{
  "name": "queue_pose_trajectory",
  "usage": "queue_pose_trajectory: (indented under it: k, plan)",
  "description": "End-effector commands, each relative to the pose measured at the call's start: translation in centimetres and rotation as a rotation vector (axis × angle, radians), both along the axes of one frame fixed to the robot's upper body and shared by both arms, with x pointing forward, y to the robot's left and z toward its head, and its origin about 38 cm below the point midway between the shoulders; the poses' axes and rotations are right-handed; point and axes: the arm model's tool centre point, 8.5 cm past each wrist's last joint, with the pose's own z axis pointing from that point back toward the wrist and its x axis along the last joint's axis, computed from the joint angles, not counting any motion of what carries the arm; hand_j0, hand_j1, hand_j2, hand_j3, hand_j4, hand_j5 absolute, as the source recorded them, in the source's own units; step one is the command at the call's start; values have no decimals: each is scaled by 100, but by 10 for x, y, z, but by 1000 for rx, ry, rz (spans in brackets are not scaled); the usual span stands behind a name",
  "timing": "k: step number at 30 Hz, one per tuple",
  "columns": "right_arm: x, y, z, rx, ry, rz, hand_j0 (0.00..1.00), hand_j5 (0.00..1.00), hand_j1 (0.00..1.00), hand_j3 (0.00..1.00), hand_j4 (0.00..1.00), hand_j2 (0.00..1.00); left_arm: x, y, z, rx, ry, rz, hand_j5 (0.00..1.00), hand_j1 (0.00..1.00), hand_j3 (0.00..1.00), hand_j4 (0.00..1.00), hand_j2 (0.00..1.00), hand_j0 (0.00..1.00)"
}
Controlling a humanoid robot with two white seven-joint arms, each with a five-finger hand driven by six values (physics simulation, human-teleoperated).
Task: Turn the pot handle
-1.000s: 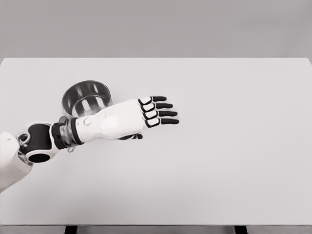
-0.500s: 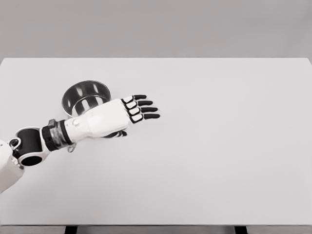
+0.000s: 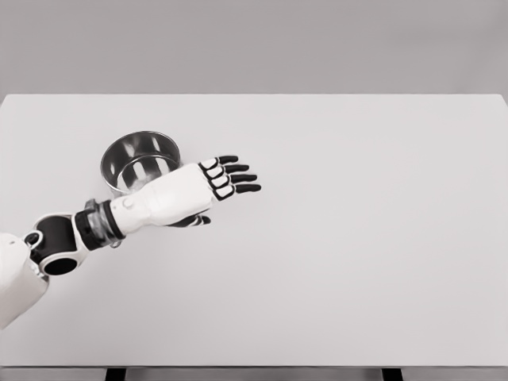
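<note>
A round, shiny steel pot (image 3: 140, 161) is seen standing upright and open-topped on the tabletop (image 3: 357, 238), just behind the left hand (image 3: 186, 193), its near rim partly covered by the wrist; the handle cannot be made out.

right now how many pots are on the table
1. The pot stands on the table at its left side, just behind the left robot hand, whose wrist covers part of its near wall. Nothing else shows that could hide another.
</note>
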Motion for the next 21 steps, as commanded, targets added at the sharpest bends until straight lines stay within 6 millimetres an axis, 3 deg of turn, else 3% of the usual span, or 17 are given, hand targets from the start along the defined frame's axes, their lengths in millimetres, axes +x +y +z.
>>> queue_pose_trajectory:
  k: [1,10,18,21]
  plan:
    - [0,0,0,0,-1,-1,100,100,100,100,100,100,1,1,-1,15,-9,3,100,100,100,100,100,100]
    - [0,0,0,0,-1,-1,100,100,100,100,100,100,-9,10,-24,67,18,23,100,100,100,100,100,100]
    - [0,0,0,0,-1,-1,100,100,100,100,100,100,-9,24,-23,53,15,66,100,100,100,100,100,100]
    - [0,0,0,-2,0,-1,100,100,100,100,100,100,-10,41,-22,63,15,104,100,100,100,100,100,100]
